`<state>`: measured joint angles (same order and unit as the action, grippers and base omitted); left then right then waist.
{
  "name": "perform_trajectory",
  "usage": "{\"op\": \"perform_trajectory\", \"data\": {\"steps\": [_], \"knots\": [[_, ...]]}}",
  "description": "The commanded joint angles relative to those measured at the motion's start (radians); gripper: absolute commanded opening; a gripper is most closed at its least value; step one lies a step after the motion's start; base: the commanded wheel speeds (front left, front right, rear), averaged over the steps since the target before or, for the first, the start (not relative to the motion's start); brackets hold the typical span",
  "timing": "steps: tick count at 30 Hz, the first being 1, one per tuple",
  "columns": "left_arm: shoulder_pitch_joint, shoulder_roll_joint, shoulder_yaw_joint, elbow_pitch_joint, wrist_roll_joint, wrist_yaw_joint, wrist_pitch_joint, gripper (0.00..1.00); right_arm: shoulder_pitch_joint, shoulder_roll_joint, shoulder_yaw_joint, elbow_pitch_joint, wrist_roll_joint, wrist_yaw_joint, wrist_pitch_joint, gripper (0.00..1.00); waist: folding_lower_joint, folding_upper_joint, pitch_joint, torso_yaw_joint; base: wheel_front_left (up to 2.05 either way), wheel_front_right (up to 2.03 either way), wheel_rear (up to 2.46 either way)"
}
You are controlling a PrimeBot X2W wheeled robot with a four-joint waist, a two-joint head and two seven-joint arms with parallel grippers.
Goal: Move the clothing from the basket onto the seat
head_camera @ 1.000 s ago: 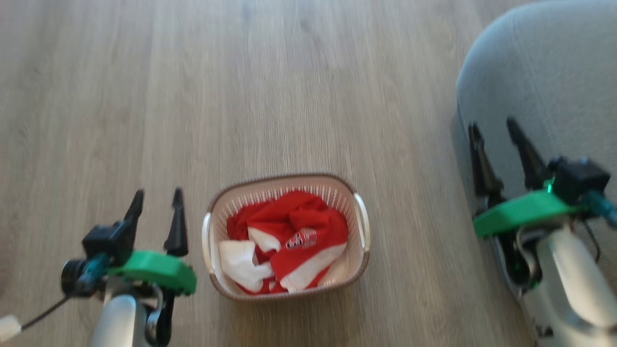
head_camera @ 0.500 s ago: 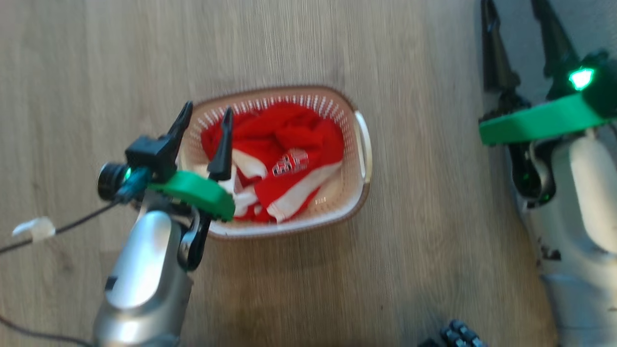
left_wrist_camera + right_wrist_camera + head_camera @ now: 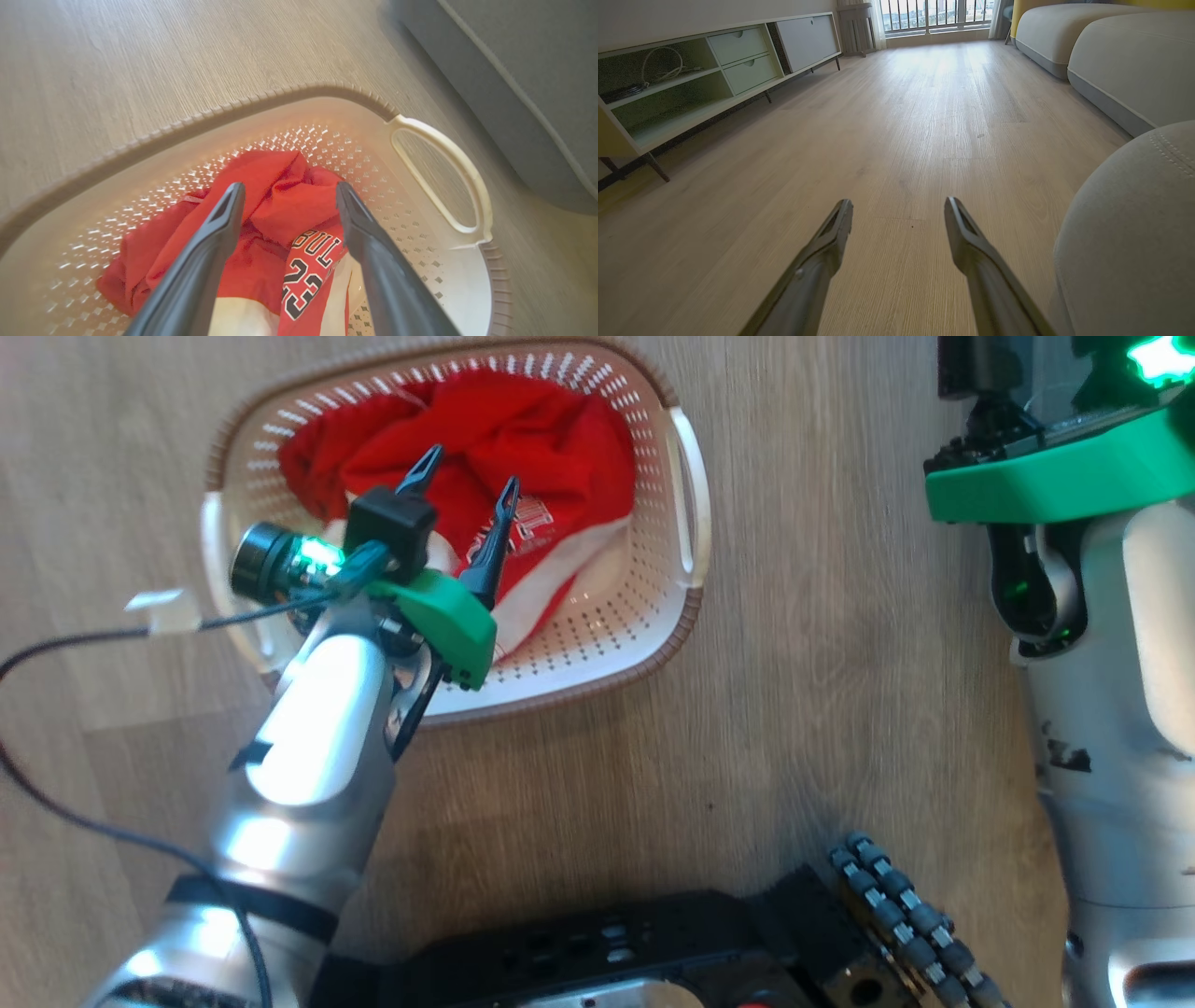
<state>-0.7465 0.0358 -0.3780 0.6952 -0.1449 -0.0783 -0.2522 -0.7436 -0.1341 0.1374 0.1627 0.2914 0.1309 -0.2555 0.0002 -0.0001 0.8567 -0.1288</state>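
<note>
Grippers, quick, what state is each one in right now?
Left gripper: open, empty, over the clothing in the basket.
Right gripper: open, empty, above the floor beside the seat.

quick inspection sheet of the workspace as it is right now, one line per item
surface: wood floor, bare around the basket.
job's things: clothing, red and white, all bunched inside the basket; a printed 23 faces up. The basket stands on the floor. The grey seat has nothing visible on it.
clutter: nothing seen.
grippers: left gripper open, its fingers either side of a red fold, contact unclear. Right gripper open and empty, over the floor beside the seat.
cables: black cable with a white tag loops off the left wrist.
surroundings: low cabinet, window, more cushions.
</note>
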Motion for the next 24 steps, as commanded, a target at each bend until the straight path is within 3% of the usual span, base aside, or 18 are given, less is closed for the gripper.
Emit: {"op": "perform_trajectory", "data": {"steps": [1, 14, 24], "knots": [[-0.018, 0.015, 0.001, 0.014, 0.030, -0.007, -0.010, 1.00, 0.008, 0.016, 0.011, -0.038, 0.003, 0.000, -0.006, 1.00, -0.0002, 0.0001, 0.060, -0.031, 0.00, 0.00, 0.00], [-0.192, 0.032, -0.140, 0.303, 0.140, -0.037, -0.010, 1.00, -0.004, 0.040, 0.023, -0.045, 0.014, 0.000, -0.006, 1.00, -0.0002, 0.0001, 0.153, -0.088, 0.00, 0.00, 0.00], [-0.315, 0.030, -0.209, 0.517, 0.221, 0.085, 0.044, 1.00, 0.005, 0.053, 0.027, -0.038, 0.020, 0.000, -0.006, 1.00, -0.0002, 0.0001, 0.199, -0.126, 0.00, 0.00, 0.00]]}}
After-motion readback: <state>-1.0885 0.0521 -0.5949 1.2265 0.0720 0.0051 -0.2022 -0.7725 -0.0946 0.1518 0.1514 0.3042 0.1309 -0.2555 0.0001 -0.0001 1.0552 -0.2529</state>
